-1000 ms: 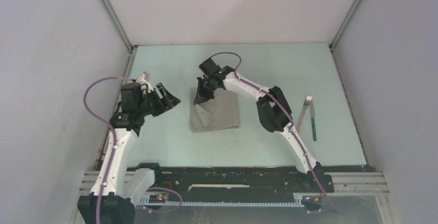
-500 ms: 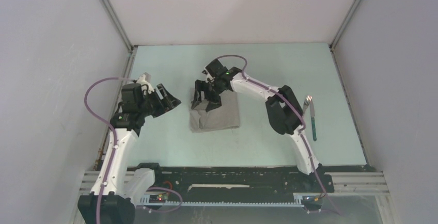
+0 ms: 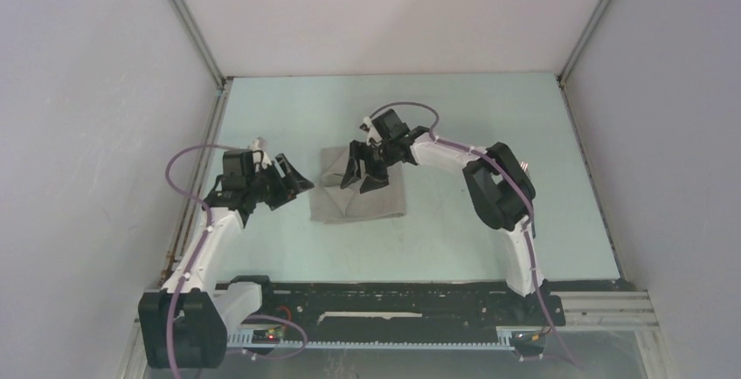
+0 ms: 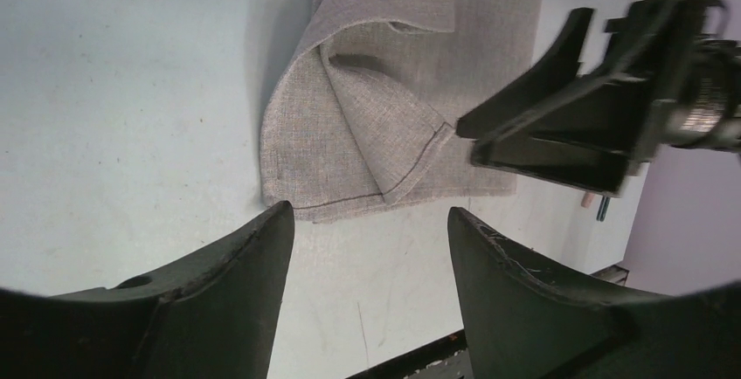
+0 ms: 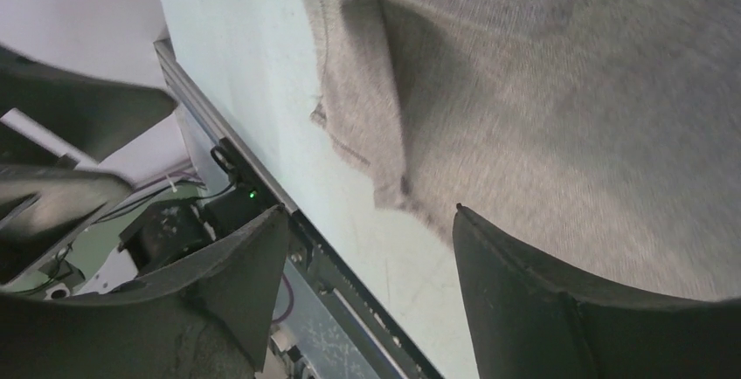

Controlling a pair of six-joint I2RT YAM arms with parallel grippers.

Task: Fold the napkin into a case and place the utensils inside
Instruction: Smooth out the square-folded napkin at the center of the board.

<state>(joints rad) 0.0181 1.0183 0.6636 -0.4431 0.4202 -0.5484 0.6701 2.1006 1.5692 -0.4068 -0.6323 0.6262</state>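
The taupe-grey napkin lies folded on the pale table, its layers overlapping loosely along the left side. My right gripper hovers open just over the napkin's back left part, the cloth below and beyond its fingertips and nothing between them. My left gripper is open beside the napkin's left edge, a little short of it, and empty. The utensils are mostly hidden behind my right arm's elbow. Only a pink handle end with a dark one beside it shows past the right gripper.
White walls close in the table on the left, back and right. A black rail with aluminium framing runs along the near edge. Purple cables loop off both arms.
My right gripper has opened and let go of the napkin's lifted fold, then drifted right. The freed cloth has dropped and spread leftward. My left arm has lowered and moved closer to the napkin.
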